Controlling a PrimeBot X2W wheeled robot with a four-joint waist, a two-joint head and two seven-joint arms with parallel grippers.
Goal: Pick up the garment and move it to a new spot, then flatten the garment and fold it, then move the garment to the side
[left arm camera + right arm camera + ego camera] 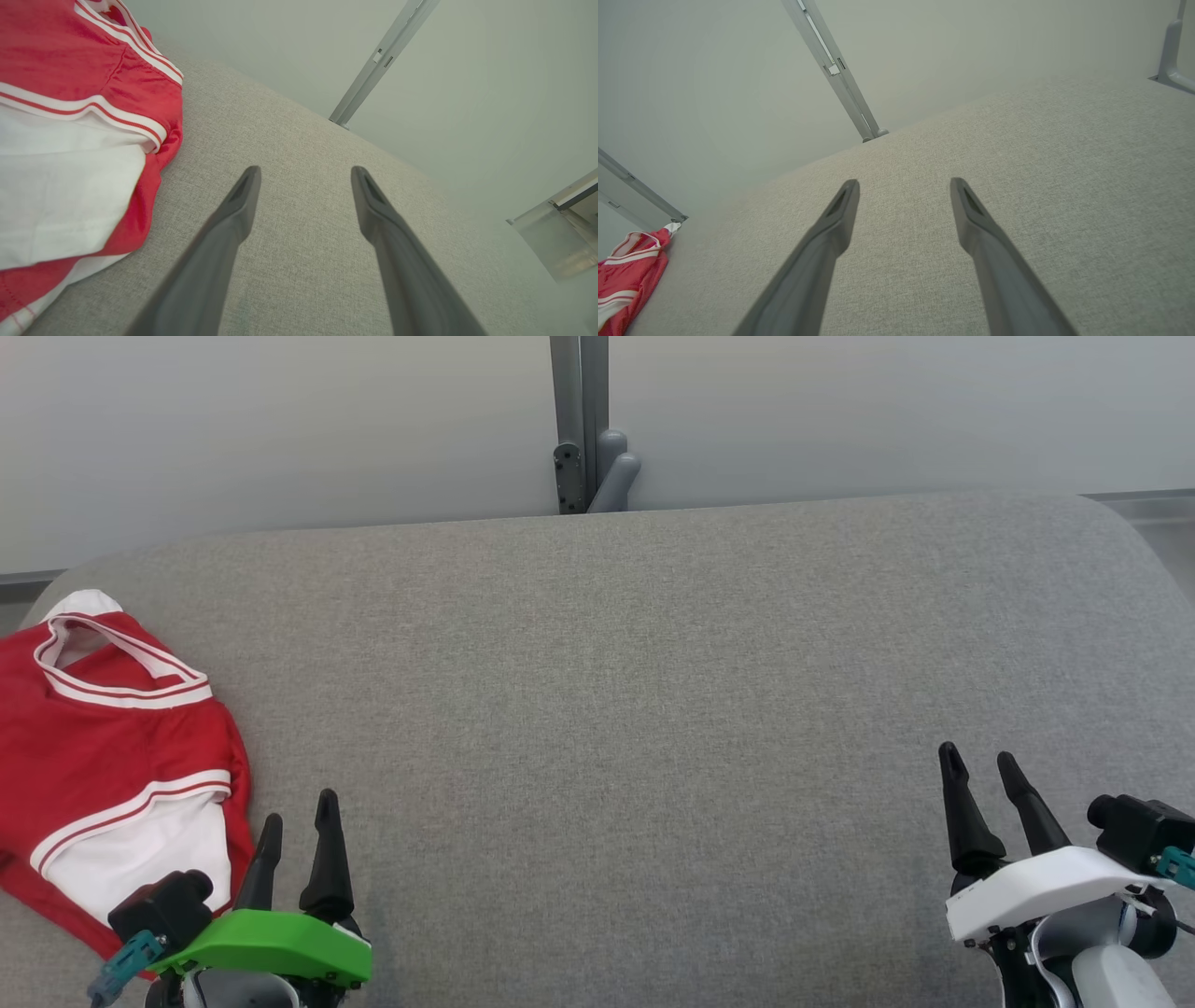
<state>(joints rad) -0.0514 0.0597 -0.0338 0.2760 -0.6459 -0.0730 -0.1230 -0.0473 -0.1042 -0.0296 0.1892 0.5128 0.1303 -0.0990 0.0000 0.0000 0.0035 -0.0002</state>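
— Surface and room?
— Grey woven table, far corners rounded. A pale wall stands behind it, with a grey metal post at the far edge.
— Garment?
— The red-and-white garment lies crumpled at the table's left end, just beside my left end effector.
— Grip state?
— Both spread, fingers apart. My right end effector is well apart from the garment.

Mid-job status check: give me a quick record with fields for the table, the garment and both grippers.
table: grey fabric top
garment: red and white, lying at the table's left edge, held by nothing
left gripper: jaws open, empty, just right of the garment
right gripper: jaws open, empty, above bare fabric at the right
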